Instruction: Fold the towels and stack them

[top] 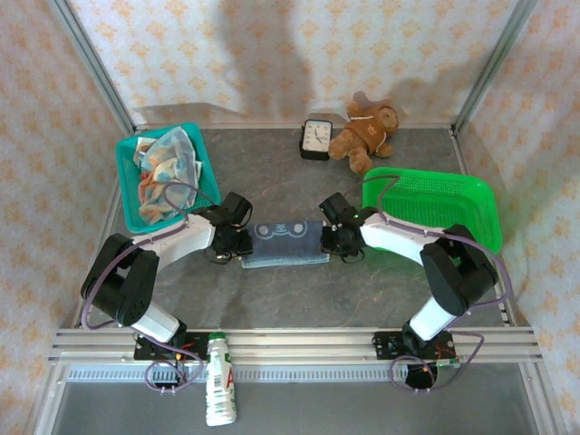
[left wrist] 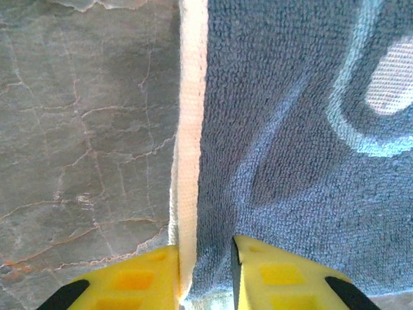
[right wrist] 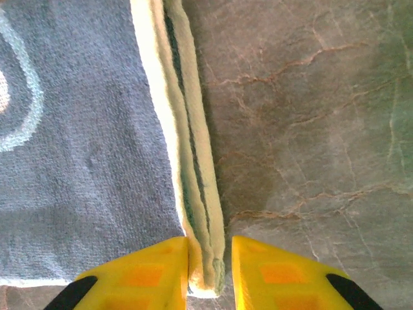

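A folded blue-grey towel (top: 285, 243) with a pale face print lies flat at the middle of the table. My left gripper (top: 237, 245) is at its left end. Its yellow fingers (left wrist: 139, 284) are closing around the cream hem (left wrist: 190, 129) and a bunch of blue cloth, which creases toward the jaws. My right gripper (top: 333, 240) is at the towel's right end. There the fingers (right wrist: 145, 281) straddle the layered folded edge (right wrist: 193, 187), narrowly open, with a sliver of table showing beside the right finger. More towels (top: 163, 168), orange-and-blue dotted, lie heaped in a teal basket (top: 127, 195).
A green basket (top: 435, 204) stands at the right, behind my right arm. A small clock (top: 315, 139) and a brown teddy bear (top: 367, 131) sit by the back wall. A bottle (top: 217, 390) lies on the near rail.
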Controlling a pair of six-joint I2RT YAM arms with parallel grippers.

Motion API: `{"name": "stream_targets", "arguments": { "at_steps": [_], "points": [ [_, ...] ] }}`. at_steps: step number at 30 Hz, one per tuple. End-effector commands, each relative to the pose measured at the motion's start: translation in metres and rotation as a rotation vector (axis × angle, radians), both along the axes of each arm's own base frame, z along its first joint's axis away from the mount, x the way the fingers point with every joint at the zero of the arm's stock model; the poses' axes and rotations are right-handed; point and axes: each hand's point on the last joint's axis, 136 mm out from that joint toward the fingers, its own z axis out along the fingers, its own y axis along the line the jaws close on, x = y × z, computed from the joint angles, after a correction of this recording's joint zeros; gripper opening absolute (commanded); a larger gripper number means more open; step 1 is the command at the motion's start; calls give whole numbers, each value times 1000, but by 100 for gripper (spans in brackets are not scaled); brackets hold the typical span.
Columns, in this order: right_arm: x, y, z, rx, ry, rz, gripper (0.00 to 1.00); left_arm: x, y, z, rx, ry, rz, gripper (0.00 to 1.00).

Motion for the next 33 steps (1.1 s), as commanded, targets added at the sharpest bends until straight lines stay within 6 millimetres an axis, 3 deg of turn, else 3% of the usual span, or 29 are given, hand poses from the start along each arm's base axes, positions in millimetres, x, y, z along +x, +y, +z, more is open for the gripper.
{"name": "stream_targets", "arguments": {
  "at_steps": [1, 14, 17, 20, 33],
  "points": [
    [-4, -4, -1, 7, 10, -19, 23, -3, 4, -9, 22, 20, 0, 26],
    [-3, 6, -2, 36, 19, -3, 17, -4, 4, -13, 26, 32, -3, 21],
    [-4, 5, -2, 33, 16, -6, 7, -4, 5, -13, 27, 33, -5, 15],
    [-2, 3, 4, 25, 4, -6, 1, -4, 5, -10, 26, 29, -3, 0],
    [-2, -12, 35, -27, -38, 17, 0, -8, 10, 39, 24, -14, 6, 0]
  ]
}}
